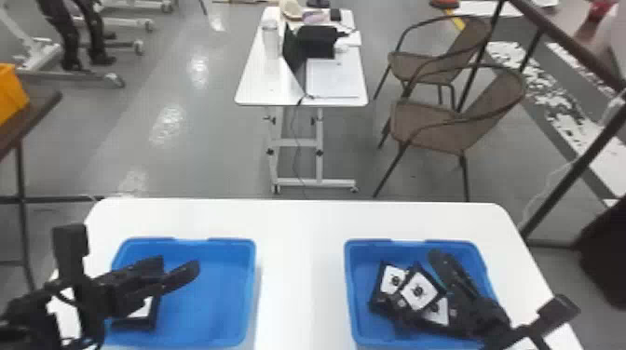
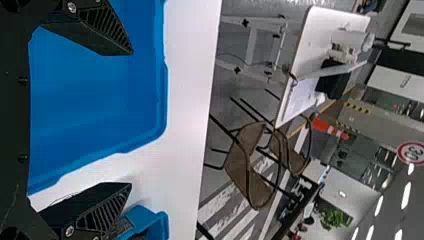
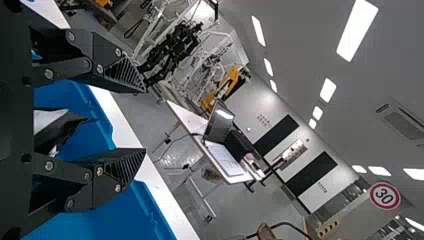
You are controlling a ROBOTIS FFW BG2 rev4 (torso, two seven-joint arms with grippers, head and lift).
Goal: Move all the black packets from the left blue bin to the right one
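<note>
Black left hand (image 1: 180, 270) is spread over left blue bin (image 1: 205, 305); right hand (image 1: 447, 260) is spread right of it, near packets (image 1: 420, 292).

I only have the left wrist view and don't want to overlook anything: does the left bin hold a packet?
Observer: Yes, one black packet lies near the left bin's near left corner, partly hidden by the left gripper.
Operator: Is the right gripper open?
Observer: Yes, its fingers stand apart in the right wrist view.
Operator: How do the packets in the right bin lie?
Observer: Overlapping, in a loose pile.
</note>
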